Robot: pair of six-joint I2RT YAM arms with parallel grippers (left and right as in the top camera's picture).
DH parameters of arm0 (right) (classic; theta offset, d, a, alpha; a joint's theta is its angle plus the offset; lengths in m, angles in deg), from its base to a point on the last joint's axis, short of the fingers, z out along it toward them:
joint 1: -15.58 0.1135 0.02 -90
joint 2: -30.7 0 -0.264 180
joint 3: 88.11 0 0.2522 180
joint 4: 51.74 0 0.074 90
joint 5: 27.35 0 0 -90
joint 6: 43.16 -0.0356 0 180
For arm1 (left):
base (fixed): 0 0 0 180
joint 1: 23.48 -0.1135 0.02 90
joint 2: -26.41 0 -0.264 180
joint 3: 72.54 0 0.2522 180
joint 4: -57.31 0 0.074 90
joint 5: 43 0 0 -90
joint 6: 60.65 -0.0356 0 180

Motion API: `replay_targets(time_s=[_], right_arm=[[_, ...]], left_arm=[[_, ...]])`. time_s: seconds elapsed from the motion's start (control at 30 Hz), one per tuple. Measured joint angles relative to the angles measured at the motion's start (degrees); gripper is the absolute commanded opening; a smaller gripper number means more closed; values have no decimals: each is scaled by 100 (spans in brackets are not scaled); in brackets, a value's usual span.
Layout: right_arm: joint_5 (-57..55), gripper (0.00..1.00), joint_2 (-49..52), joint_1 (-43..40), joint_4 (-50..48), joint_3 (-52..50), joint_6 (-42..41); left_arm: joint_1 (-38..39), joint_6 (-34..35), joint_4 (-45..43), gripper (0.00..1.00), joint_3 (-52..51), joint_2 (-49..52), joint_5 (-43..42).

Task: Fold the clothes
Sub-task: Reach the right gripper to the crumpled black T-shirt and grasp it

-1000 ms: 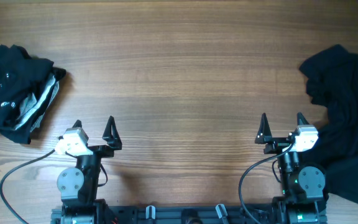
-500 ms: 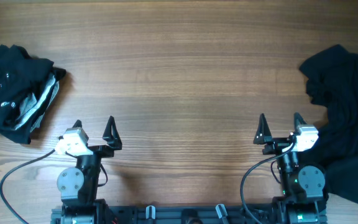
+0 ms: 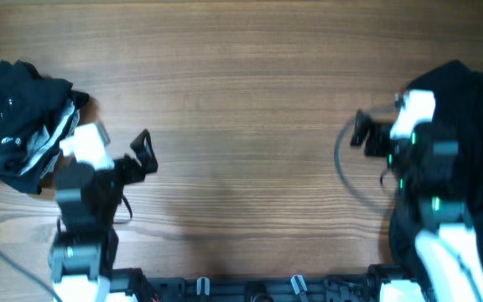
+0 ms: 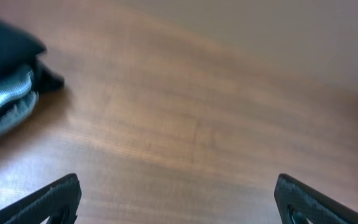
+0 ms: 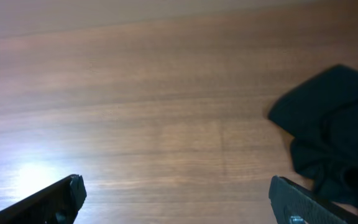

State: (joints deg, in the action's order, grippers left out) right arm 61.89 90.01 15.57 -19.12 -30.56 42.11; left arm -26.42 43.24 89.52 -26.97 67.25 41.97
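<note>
A folded pile of black clothes [image 3: 7, 117] with grey-white trim lies at the table's left edge; it also shows at the top left of the left wrist view [image 4: 5, 81]. A loose, crumpled black garment [image 3: 476, 117] lies at the right edge and shows at the right of the right wrist view [image 5: 334, 124]. My left gripper [image 3: 122, 144] is open and empty above bare wood, just right of the pile [image 4: 179, 205]. My right gripper [image 3: 386, 124] is open and empty above bare wood, just left of the loose garment [image 5: 176, 202].
The wooden table [image 3: 241, 101] stretches between the two heaps. The arm bases and cables sit along the front edge [image 3: 250, 289]. The loose garment runs under and behind the right arm.
Both arms have lifted from the front edge and moved away from it, the left beside the folded pile, the right beside the loose garment. The clothes have not moved.
</note>
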Motion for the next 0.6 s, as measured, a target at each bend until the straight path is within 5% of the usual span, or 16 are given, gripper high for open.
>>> replay_targets(time_s=[0.17,0.27,0.6], right_arm=[[-284,99,2013,-334,-98,1016,656],[-850,85,2551,-1012,-562,1043,457],[-1097,85,4142,-2420,-1384,1104,391]], left_arm=[[0,0,278,100,656,1141,-26],[0,0,299,100,662,1340,-44],[0,0,299,100,669,1360,-44]])
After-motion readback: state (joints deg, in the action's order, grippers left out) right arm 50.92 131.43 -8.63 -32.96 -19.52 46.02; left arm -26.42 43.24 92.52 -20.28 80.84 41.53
